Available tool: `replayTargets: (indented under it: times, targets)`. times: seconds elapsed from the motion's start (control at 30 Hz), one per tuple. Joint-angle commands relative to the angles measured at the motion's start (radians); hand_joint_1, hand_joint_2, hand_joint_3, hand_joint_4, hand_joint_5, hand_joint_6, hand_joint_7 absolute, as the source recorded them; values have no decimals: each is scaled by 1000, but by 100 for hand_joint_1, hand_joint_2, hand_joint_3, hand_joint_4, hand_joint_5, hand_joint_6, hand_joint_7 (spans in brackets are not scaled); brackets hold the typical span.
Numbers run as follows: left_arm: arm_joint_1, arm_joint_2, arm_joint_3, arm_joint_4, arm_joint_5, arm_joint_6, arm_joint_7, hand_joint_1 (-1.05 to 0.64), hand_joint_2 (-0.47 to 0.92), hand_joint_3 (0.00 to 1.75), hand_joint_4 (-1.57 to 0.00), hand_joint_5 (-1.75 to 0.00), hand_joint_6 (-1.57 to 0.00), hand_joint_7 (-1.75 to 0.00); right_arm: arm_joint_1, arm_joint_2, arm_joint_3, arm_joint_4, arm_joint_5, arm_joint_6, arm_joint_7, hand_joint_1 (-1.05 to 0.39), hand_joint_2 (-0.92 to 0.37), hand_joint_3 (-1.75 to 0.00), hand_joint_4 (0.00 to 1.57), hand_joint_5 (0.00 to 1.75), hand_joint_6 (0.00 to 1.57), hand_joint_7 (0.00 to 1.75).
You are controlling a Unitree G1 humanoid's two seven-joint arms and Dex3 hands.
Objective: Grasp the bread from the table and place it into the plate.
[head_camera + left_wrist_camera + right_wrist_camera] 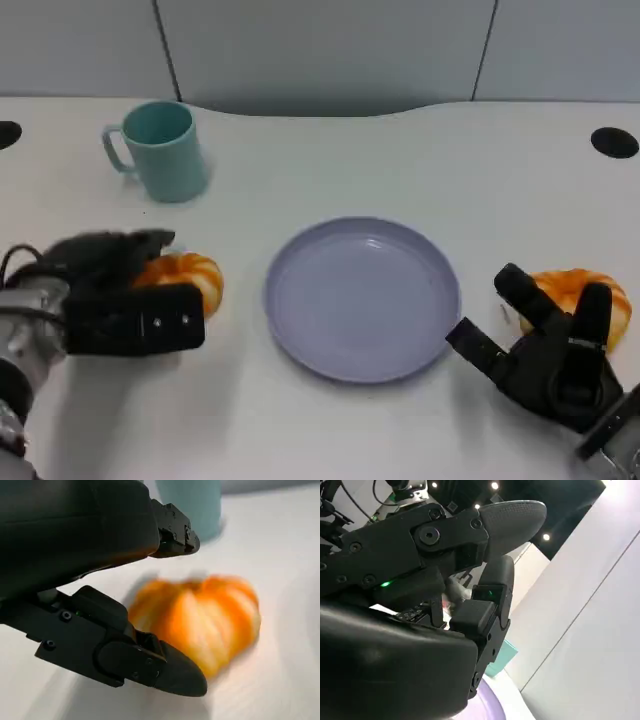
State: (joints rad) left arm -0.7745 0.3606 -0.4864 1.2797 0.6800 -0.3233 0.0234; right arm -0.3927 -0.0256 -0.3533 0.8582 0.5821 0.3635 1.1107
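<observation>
orange bread [190,274] long axis sideways, left hand [125,295] cupped around it, grip unclear; plate [362,297] beside.

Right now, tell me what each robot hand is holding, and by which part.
The left robot hand has its fingers around the near side of the left bread, though a firm grip cannot be told. The right robot hand holds nothing.

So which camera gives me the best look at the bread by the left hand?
The left wrist view: the left bread sits large between the left hand's fingers, though blurred. The head view shows that bread small and half hidden behind the hand, left of the plate. The right wrist view shows the right hand, not that bread.
</observation>
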Motion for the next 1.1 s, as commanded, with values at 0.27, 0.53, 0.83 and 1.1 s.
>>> replayTargets:
  times: [0.27, 0.53, 0.83, 1.1]
  targets:
    - [38, -78, 12, 59, -31, 51, 101, -18, 84, 1, -94, -24, -99, -11, 13, -16, -10, -52, 20, 30, -25, -66, -92, -13, 70, 140, 95, 47]
    - [-12, -23, 69, 27, -89, -90, 156, -11, 87, 2, -100, -27, -106, -9, 1, -15, -10, -37, 22, 15, -20, -65, -92, -17, 69, 139, 94, 44]
    - [-92, 14, 148, -52, -145, -299, 199, -16, 89, 0, -100, -47, -110, -8, -43, -21, -9, 23, 13, 2, -18, -67, -92, -15, 68, 138, 97, 43]
    - [-84, 0, 185, -76, -171, -376, 217, -13, 87, 0, -102, -53, -114, -8, -74, -21, -9, 80, 6, -41, -2, -66, -92, -15, 69, 136, 96, 46]
